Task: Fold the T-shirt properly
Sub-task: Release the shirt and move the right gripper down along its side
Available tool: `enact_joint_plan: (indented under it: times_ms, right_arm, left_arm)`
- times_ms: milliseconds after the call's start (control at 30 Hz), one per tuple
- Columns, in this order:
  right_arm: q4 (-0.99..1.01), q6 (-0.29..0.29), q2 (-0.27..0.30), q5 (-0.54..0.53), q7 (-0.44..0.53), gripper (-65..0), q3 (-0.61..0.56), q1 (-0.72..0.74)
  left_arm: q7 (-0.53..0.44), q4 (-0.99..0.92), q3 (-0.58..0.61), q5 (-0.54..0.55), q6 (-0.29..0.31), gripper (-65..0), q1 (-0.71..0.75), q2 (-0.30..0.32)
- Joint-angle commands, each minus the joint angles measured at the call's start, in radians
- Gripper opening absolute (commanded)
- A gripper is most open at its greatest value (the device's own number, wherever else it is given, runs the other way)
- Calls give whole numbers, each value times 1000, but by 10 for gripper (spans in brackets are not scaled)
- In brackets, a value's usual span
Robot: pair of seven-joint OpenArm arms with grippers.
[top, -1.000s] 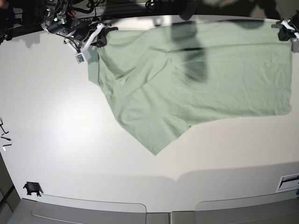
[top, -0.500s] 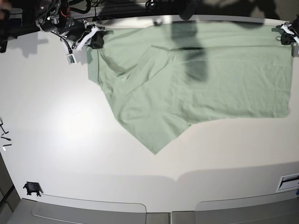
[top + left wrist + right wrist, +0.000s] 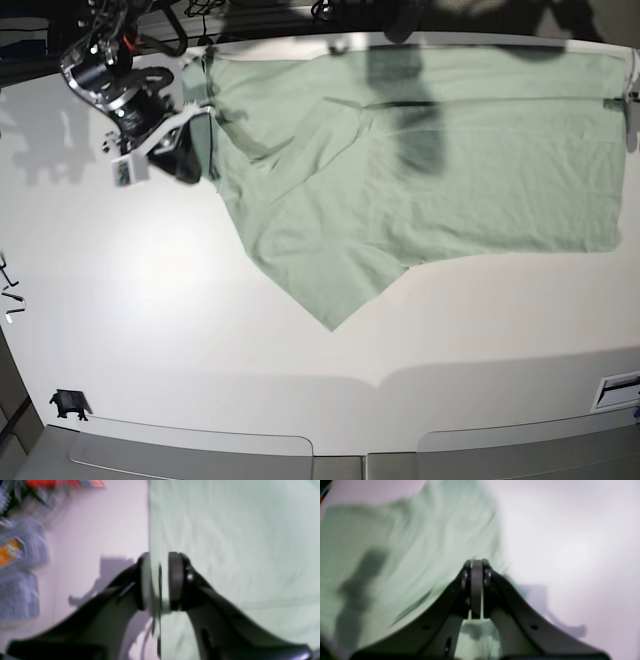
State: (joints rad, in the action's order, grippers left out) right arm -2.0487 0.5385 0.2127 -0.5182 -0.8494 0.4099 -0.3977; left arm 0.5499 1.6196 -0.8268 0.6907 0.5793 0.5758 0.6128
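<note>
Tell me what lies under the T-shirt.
The T-shirt lies spread on the white table, which shows bare all around it. Whatever might lie beneath the cloth is covered and cannot be seen; no bulge shows in the base view.

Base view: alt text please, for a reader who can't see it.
A mint T-shirt lies spread on a white table, one sleeve pointing toward the camera. The right hand sits at its left edge; the left hand is barely visible at the frame's right edge.
</note>
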Motion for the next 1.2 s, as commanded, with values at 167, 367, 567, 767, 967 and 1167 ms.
enact_joint_plan:
  times_ms: [167,367,567,767,967,1167]
  right_arm:
    - [19,3,-74,147,95,-463,2,187]
    - [250,-26,-88,194,160,-241,2,333]
    - [692,11,-2,112,89,-241,2,565]
    - [1093,91,39,34,-33,-241,2,748]
    - [1176,136,14,-96,-160,-241,1,760]
    - [1176,135,9,-117,-184,-249,-13,760]
  left_arm:
    - [-18,13,-23,43,0,-483,3,21]
    - [3,10,-23,43,0,-483,6,16]
    - [3,10,-23,44,0,-483,9,13]
    - [3,10,-23,44,0,-483,8,10]
    - [3,10,-23,44,0,-484,8,-27]
    - [3,10,-23,44,0,-484,9,-56]
